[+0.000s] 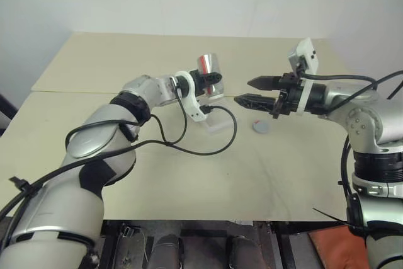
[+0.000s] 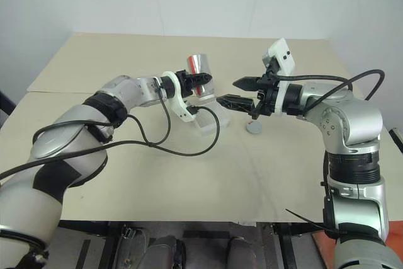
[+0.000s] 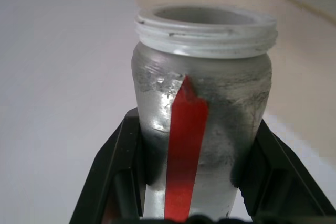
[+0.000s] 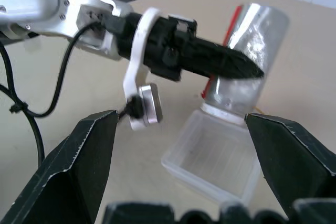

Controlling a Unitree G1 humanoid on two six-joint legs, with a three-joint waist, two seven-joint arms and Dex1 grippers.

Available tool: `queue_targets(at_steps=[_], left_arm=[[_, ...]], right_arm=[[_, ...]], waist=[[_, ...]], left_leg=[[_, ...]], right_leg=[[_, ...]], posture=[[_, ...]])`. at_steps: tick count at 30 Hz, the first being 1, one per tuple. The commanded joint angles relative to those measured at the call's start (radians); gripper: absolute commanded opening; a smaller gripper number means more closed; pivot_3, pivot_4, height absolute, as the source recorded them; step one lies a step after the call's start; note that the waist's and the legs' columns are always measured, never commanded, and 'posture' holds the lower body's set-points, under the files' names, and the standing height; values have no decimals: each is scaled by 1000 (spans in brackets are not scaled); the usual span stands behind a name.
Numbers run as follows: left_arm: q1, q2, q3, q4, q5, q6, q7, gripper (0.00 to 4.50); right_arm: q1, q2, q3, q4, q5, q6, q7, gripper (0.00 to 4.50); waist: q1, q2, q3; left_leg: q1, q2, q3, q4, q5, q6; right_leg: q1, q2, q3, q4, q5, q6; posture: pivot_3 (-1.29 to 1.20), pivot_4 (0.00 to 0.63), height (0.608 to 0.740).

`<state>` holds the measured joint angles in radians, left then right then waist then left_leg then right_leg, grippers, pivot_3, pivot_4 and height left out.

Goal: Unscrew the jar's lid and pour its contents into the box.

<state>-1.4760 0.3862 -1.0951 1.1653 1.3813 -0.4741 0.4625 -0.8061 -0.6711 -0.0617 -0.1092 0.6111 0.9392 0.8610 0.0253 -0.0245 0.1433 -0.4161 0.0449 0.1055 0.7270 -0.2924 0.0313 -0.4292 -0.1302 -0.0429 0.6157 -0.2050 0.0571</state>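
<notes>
On my left gripper the two black fingers are clamped tight on the jar, one on each side of its silvery body, and the red stripe faces the wrist camera between them. The jar is held up in the air over the table, tipped so its open threaded mouth points down toward the box. The lid is off; it lies flat on the table, just right of the box and below my right arm. The box sits on the table directly under the jar's mouth, and I cannot tell whether the rim touches it. I cannot make out any contents in it. My right gripper hangs in the air to the right of the jar, fingers spread wide and holding nothing, pointing left toward the jar.
</notes>
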Motion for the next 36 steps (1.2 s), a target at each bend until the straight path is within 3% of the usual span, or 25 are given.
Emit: queue_targets(at_steps=[1,14,19,22,23,25,29,31,34,36], left_arm=[[-33,-2,-8,19,11,18,53,1904],[-49,-13,-22,41,23,48,99,1904],[52,95,248,27,-313,-179,-43,1904],[152,144,436,-5,-562,-236,-271,1904],[199,144,533,-27,-706,-220,-411,1904],[272,132,680,-92,-915,-149,-610,1904],[386,82,1017,-353,-1403,485,-1009,1904],[431,88,1118,-487,-1537,761,-1064,1904],[576,89,1217,-698,-1686,970,-1102,1904],[661,36,1289,-792,-1787,1033,-1094,1904]], right_arm=[[8,1,-47,-49,28,11,-28,4478],[20,20,-28,-65,46,-5,-57,4478],[50,13,-41,-89,54,7,-66,4478],[67,-3,-43,-97,54,9,-63,4478],[68,-11,-41,-95,54,10,-57,4478],[66,-23,-38,-91,55,11,-48,4478],[58,-42,-25,-80,54,12,-34,4478],[59,-48,-24,-82,53,15,-30,4478],[69,-47,-19,-81,51,16,-28,4478],[69,-37,-10,-78,47,12,-33,4478]], waist=[[-1,0,0],[-5,0,0],[-15,0,0],[-24,0,0],[-26,0,0],[-28,0,0],[-20,0,0],[-26,0,0],[-39,0,0],[-40,0,0]], left_leg=[[0,0,0,0,0,0],[0,0,0,0,0,0],[-1,1,1,0,0,0],[-1,2,3,0,0,-1],[-1,2,4,0,0,-1],[-1,2,5,1,1,-1],[-3,4,4,5,1,-2],[-3,3,4,5,1,-1],[-2,2,3,4,1,-1],[0,2,3,3,1,-1]], right_leg=[[0,0,0,0,0,0],[-1,0,0,0,0,0],[-2,0,1,1,0,0],[-6,0,2,4,0,0],[-7,0,2,5,0,0],[-8,0,3,8,0,0],[-8,0,2,10,0,0],[-8,0,3,10,0,0],[-8,0,3,10,0,1],[-7,0,3,10,0,1]], posture=[[0,150,740],[0,150,740],[0,150,740],[0,150,740],[0,150,740],[0,150,740],[0,150,740],[0,150,740],[0,150,740],[0,150,740]])
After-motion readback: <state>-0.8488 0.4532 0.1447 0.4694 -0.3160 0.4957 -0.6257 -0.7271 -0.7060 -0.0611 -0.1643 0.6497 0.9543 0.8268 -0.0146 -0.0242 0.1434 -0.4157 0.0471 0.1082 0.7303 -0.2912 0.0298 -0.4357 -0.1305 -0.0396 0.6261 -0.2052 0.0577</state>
